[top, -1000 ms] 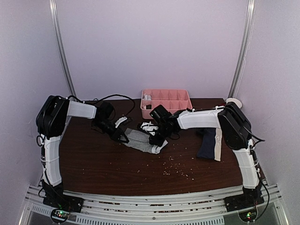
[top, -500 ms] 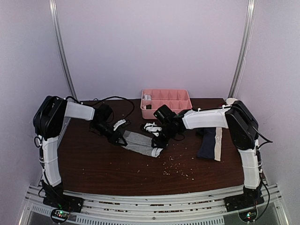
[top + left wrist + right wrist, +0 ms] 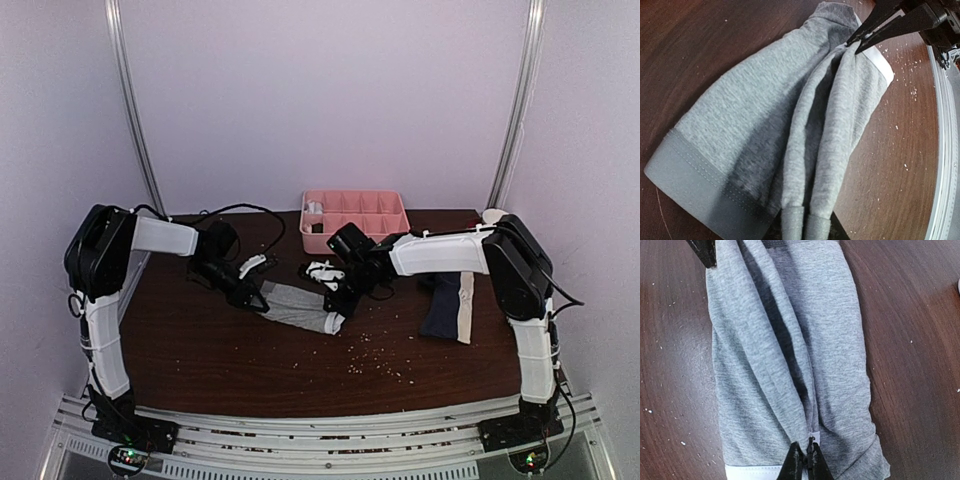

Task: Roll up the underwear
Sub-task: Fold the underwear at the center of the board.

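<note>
The right gripper (image 3: 805,460) is pinching, jaws fully closed, a ridge of the grey soft cloth boxer briefs (image 3: 790,350) just beside a small white label (image 3: 813,436) whose print is too small to read. The left gripper (image 3: 258,298) is clamping the opposite, hemmed end, its jaws narrowed on bunched folds. The garment is lying stretched between the two on the dark brown wooden table (image 3: 220,350). The navy boxer briefs with a cream-white waistband (image 3: 448,305) are lying well apart to the right, and the pink plastic compartment tray (image 3: 392,222) is sitting at the far edge
</note>
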